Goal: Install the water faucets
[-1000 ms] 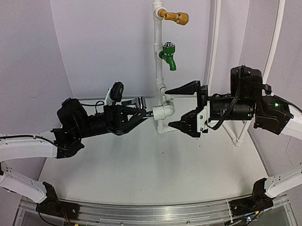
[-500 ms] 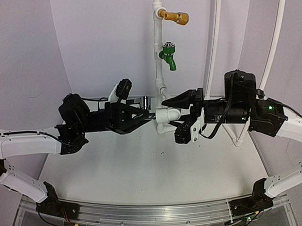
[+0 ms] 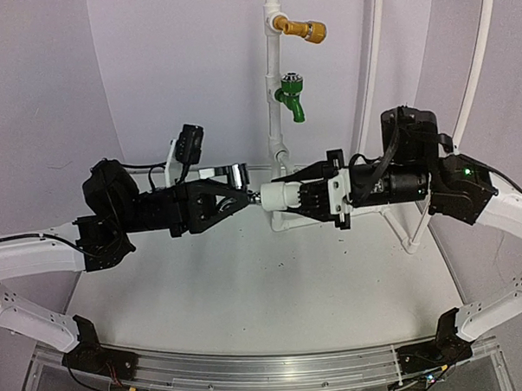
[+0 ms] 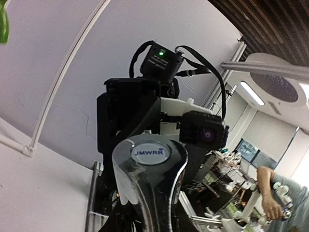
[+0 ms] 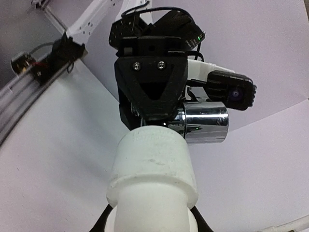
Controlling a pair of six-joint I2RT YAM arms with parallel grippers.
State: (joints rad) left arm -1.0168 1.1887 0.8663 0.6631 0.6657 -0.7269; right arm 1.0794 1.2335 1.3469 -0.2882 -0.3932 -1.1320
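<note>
Top external: left gripper (image 3: 242,196) clamps a shiny silver metal lever tap (image 3: 235,173); right gripper (image 3: 309,196) grasps a short white plastic fitting (image 3: 280,195).

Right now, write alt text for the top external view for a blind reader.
The left end effector holds a metal tap, its stem meeting a white fitting gripped by the right end effector, above a white table. Behind, a white pipe carries a green tap and a brass tap.

Black left hand (image 3: 246,197), white arm links (image 3: 30,257), seemingly green light (image 3: 466,161).
</note>
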